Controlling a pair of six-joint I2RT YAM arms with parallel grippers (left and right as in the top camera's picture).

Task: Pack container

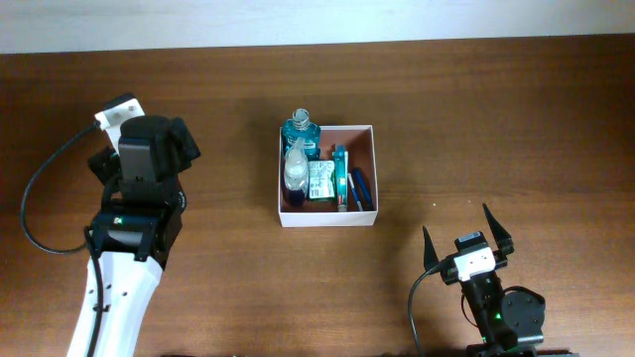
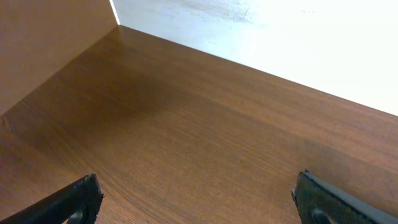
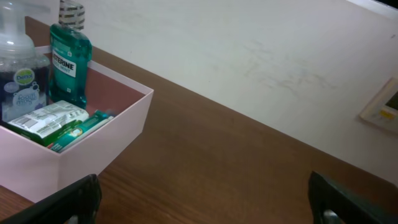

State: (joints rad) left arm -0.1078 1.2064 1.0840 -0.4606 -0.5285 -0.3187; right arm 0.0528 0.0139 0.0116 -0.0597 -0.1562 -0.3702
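The container is a square white cardboard box with a pinkish-brown inside, in the middle of the table. It holds a teal mouthwash bottle, a clear pump bottle, a green-and-white packet, a teal tube and a dark blue item. The right wrist view shows the box at left with the mouthwash upright. My left gripper is open and empty over bare table, far left of the box. My right gripper is open and empty, right of and nearer than the box.
The brown wooden table ends at a white wall at the back. A black cable loops beside the left arm. A pale wall fitting shows at the far right of the right wrist view.
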